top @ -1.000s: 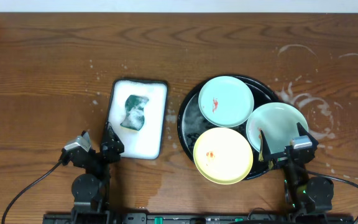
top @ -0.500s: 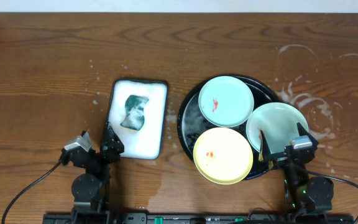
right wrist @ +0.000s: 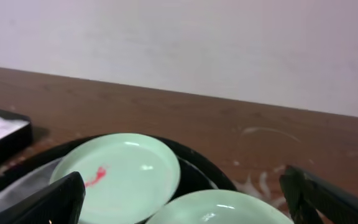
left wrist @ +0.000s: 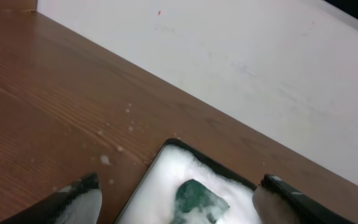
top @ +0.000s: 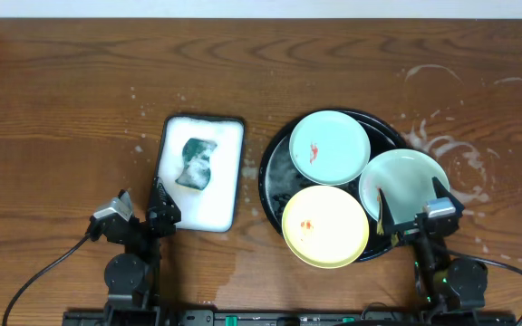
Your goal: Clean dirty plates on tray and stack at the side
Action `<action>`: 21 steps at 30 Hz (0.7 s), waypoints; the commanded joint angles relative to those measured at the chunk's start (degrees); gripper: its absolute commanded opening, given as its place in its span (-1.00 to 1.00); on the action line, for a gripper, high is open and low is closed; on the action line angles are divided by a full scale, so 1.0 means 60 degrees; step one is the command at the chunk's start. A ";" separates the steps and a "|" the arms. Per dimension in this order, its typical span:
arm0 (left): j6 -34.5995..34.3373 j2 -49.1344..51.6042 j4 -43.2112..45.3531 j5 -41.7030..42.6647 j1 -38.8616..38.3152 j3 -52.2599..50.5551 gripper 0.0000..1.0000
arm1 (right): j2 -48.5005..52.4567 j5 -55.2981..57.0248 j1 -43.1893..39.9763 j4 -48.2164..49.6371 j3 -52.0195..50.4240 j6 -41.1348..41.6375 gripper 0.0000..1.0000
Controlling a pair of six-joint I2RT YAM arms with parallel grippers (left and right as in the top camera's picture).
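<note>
Jaws spread and empty, the right gripper point(top: 410, 201) faced a mint-green plate point(top: 406, 177) just ahead on the tray point(top: 270, 154) rim; the left gripper point(top: 140, 201), likewise spread, faced the sponge dish point(top: 220, 195).

Grained wood, wet gloss and froth

We see a brown wooden desk point(top: 62, 91) with bold grain and a soft sheen, smeared with whitish soapy streaks at the upper right of the frame. The tray point(top: 270, 163) is black, smooth and wet-glossy, flecked with foam. The upper mint-green plate point(top: 330, 148), the right mint-green plate point(top: 406, 181) and the yellow plate point(top: 324, 226) look smooth and shiny; whether they are glazed ceramic or hard plastic we cannot tell. The dark-rimmed dish point(top: 243, 181) is filled with frothy white foam around a rough, porous green sponge point(top: 194, 164). The wall point(left wrist: 229, 56) is matt white.
</note>
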 commanded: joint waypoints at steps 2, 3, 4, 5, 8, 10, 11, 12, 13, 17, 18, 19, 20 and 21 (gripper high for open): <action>0.0091 -0.0044 0.0193 0.1035 0.0040 -0.0168 0.64 | 0.0000 -0.0794 0.0084 0.0157 -0.0018 0.0168 0.99; 0.0095 -0.0044 0.0200 0.1402 0.0040 -0.0164 0.64 | 0.0000 -0.0780 0.0084 0.0138 -0.0018 0.0419 0.99; 0.0095 -0.0044 0.0244 0.1559 0.0040 -0.0157 0.64 | 0.0000 -0.0787 0.0084 0.0135 -0.0018 0.0783 0.99; 0.0095 -0.0044 0.0295 0.1734 0.0040 -0.0113 0.64 | 0.0000 -0.0794 0.0084 0.0215 -0.0018 0.1249 0.99; 0.0135 -0.0036 0.0368 0.2379 0.0040 0.0390 0.64 | 0.0000 -0.1876 0.0084 0.1191 0.0182 0.1767 0.98; 0.0178 0.0087 0.0324 0.2583 0.0040 0.0838 0.64 | 0.0011 -0.2029 0.0084 0.1384 0.0579 0.1774 0.99; 0.0313 0.0324 0.0237 0.2685 0.0040 0.1253 0.64 | 0.0091 -0.2022 0.0084 0.1304 0.0994 0.1759 0.98; 0.0317 0.0590 0.0055 0.2688 0.0040 0.1639 0.64 | 0.0237 -0.1985 0.0084 0.1137 0.1377 0.1690 0.99; 0.0317 0.0874 -0.0168 0.2688 0.0040 0.2007 0.65 | 0.0368 -0.1963 0.0084 0.0998 0.1628 0.1676 0.99; 0.0882 0.3829 -0.2401 0.2889 0.0040 0.5191 0.64 | 0.2798 -0.1800 0.0084 -0.1253 0.4554 0.0845 0.99; 0.1162 0.4783 -0.3180 0.3045 0.0040 0.6164 0.65 | 0.3362 -0.1767 0.0084 -0.1730 0.5147 0.0827 0.99; 0.1271 0.5472 -0.3825 0.3111 0.0040 0.6885 0.64 | 0.4160 -0.1770 0.0084 -0.2404 0.5971 0.0831 0.99; 0.1279 0.6160 -0.4495 0.3111 0.0040 0.7599 0.64 | 0.4765 -0.1774 0.0084 -0.2936 0.6590 0.0834 0.99; 0.1279 0.6823 -0.5166 0.3107 0.0040 0.8273 0.65 | 0.5628 -0.1778 0.0084 -0.3767 0.7497 0.0838 0.99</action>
